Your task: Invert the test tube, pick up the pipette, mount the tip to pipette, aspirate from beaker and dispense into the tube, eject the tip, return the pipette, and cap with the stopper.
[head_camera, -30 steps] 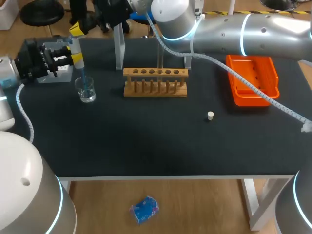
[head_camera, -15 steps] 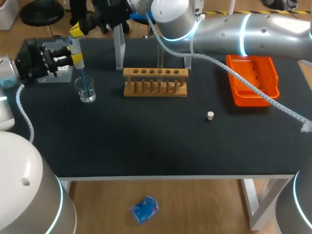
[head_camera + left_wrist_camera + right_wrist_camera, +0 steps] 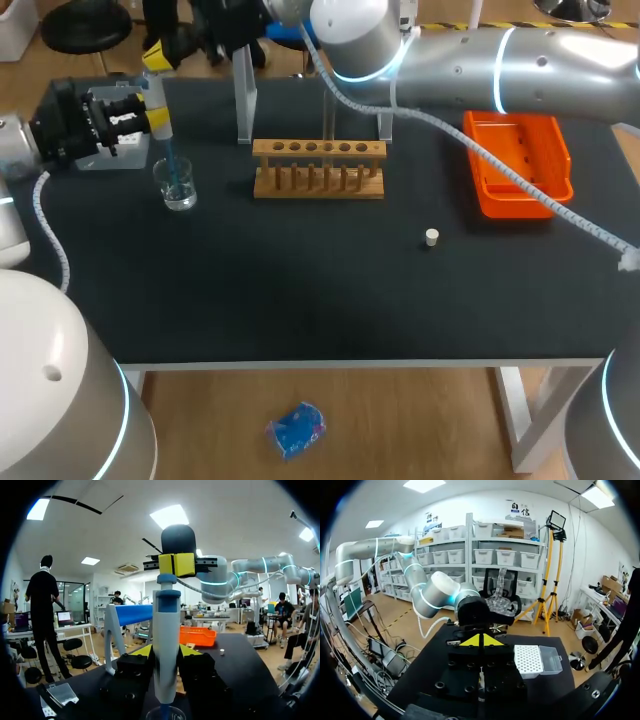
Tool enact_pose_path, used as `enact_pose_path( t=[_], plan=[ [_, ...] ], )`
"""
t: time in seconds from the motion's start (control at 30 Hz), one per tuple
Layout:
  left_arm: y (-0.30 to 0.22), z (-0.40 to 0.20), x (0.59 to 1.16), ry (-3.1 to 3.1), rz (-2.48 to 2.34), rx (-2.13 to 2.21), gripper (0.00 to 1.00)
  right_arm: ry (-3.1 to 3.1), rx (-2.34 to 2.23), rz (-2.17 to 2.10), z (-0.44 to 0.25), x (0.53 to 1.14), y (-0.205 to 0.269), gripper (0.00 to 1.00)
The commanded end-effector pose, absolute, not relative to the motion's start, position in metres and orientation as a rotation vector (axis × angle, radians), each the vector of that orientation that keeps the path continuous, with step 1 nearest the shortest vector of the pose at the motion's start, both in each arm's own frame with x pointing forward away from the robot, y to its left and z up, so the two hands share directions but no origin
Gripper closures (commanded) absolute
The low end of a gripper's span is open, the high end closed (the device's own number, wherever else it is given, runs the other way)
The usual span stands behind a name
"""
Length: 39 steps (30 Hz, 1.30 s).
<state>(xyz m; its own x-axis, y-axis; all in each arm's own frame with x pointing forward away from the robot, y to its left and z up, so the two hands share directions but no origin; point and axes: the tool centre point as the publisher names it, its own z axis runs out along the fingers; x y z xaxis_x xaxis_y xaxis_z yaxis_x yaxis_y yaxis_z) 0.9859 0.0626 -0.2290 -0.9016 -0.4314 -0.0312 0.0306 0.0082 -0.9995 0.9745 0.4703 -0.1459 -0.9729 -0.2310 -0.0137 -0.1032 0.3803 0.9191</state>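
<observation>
While nothing on the surface [image 3: 300, 290] has visibly shifted over the last second, your left tool [image 3: 165, 652] stays clamped on the pipette [image 3: 166, 615]. Its blue tip [image 3: 171, 160] dips into the beaker [image 3: 178, 190] directly beneath that tool, and your right tool [image 3: 176, 565], yellow ends pressed together, sits at the pipette's top. That stillness suggests aspiration is under way, with dispensing into the tube yet to come. You'll find no legible label or writing on pipette or beaker.
</observation>
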Motion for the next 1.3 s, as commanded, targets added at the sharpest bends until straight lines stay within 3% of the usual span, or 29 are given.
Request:
enact_pose_path(
  t=[0.03, 0.87, 0.9, 0.93, 1.07, 1.13, 1.17, 1.2, 1.23, 1.3],
  plan=[
    [0.063, -0.226, 0.986, 1.964, -1.961, -0.413, 1.00, -2.519, 0.317, -1.652, -0.141, 0.976, 0.469, 1.00],
    [0.063, -0.226, 0.986, 1.964, -1.961, -0.413, 1.00, -2.533, 0.351, -1.684, -0.124, 0.977, 0.467, 1.00],
    [0.063, -0.226, 0.986, 1.964, -1.961, -0.413, 1.00, -2.534, 0.353, -1.687, -0.121, 0.977, 0.466, 0.93],
    [0.063, -0.226, 0.986, 1.964, -1.961, -0.413, 1.00, -2.536, 0.357, -1.692, -0.119, 0.977, 0.464, 0.76],
    [0.063, -0.226, 0.986, 1.964, -1.961, -0.413, 1.00, -2.550, 0.365, -1.694, -0.110, 0.975, 0.455, 0.52],
    [0.063, -0.226, 0.986, 1.964, -1.961, -0.413, 1.00, -2.558, 0.370, -1.688, -0.106, 0.971, 0.449, 0.51],
    [0.063, -0.226, 0.986, 1.964, -1.961, -0.413, 1.00, -2.562, 0.372, -1.682, -0.105, 0.969, 0.446, 0.43],
    [0.063, -0.226, 0.986, 1.964, -1.961, -0.413, 1.00, -2.566, 0.373, -1.675, -0.104, 0.967, 0.442, 0.10],
    [0.063, -0.226, 0.986, 1.964, -1.961, -0.413, 1.00, -2.570, 0.372, -1.671, -0.103, 0.964, 0.438, 0.00],
    [0.063, -0.226, 0.986, 1.964, -1.961, -0.413, 1.00, -2.576, 0.364, -1.662, -0.102, 0.957, 0.429, 0.00]
  ],
)
